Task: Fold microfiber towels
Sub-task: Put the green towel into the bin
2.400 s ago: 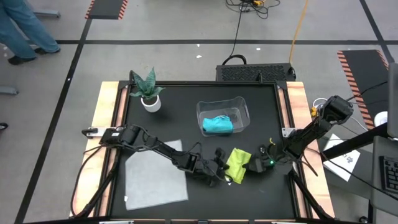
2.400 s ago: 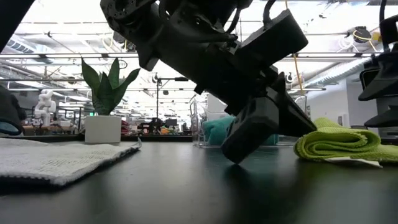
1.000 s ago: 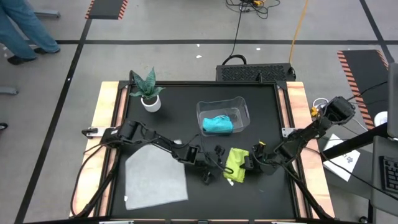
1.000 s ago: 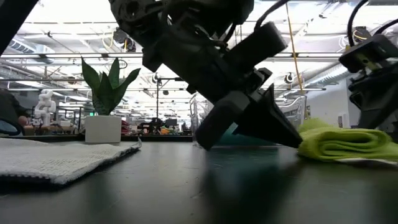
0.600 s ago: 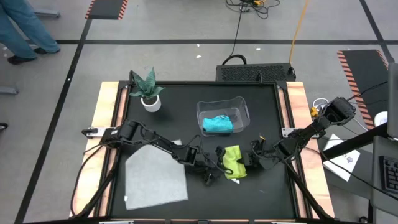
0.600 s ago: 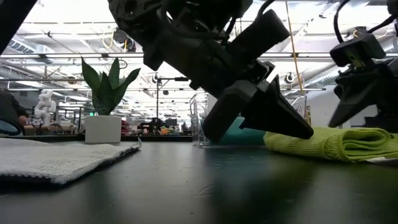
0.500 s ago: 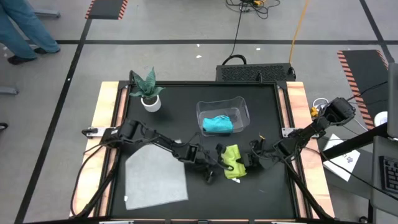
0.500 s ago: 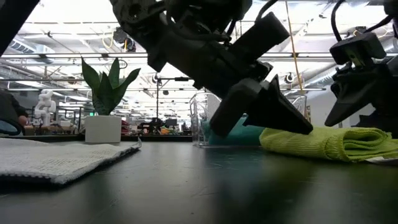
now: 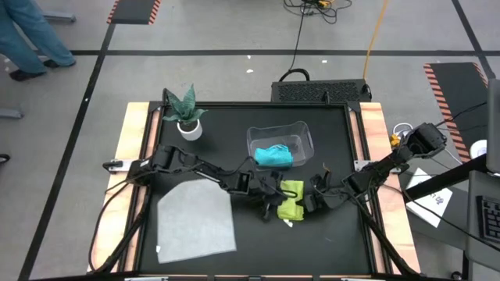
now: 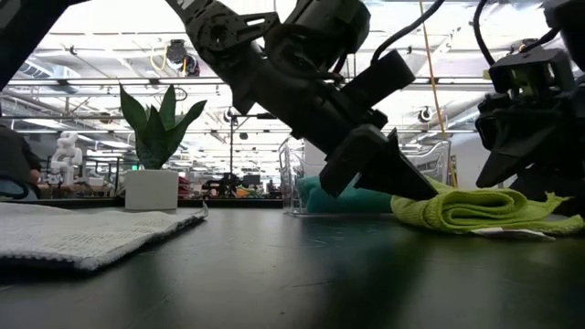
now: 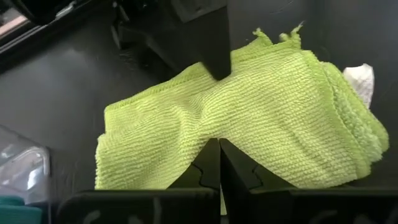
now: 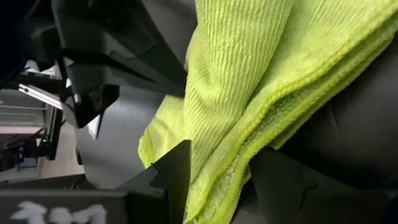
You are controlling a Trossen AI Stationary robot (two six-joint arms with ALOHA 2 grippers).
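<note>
The yellow-green towel [image 9: 291, 200] lies folded in several layers on the black table, near the middle. My left gripper [image 9: 278, 200] comes at it from the table's left, shut, its tips on the towel's top [image 11: 249, 112]. My right gripper [image 9: 305, 204] comes from the right, open around the towel's thick edge. The light grey towel [image 9: 195, 222] lies flat at the near left. The teal towel [image 9: 273, 157] sits inside the clear bin [image 9: 303, 134]. My left gripper presses its shut fingertips [image 11: 218, 149] on the towel's upper layer near the left edge [image 10: 411, 203], slanting down from the table's left. A crease runs in the cloth up to the tips. The towel rests on the table. My right gripper has the towel's thick folded edge [image 12: 225, 186], several layers, between its two fingers [image 12: 177, 171]. It comes slanting down from the table's right. The towel lies on the table, its upper fold [image 10: 489, 197] standing up in a loop.
A potted plant [image 9: 185, 117] stands at the far left of the table. The clear bin is just beyond the towel. A white tag [image 11: 359, 81] shows at the towel's edge. A person's legs [image 9: 31, 39] are on the floor beyond the table's far left.
My left gripper has swung toward the far edge, staying shut with its tips at the yellow-green towel. My right gripper has rolled and edged left. The towel has slid toward the far left and drawn together, its upper fold now raised in a loop.
</note>
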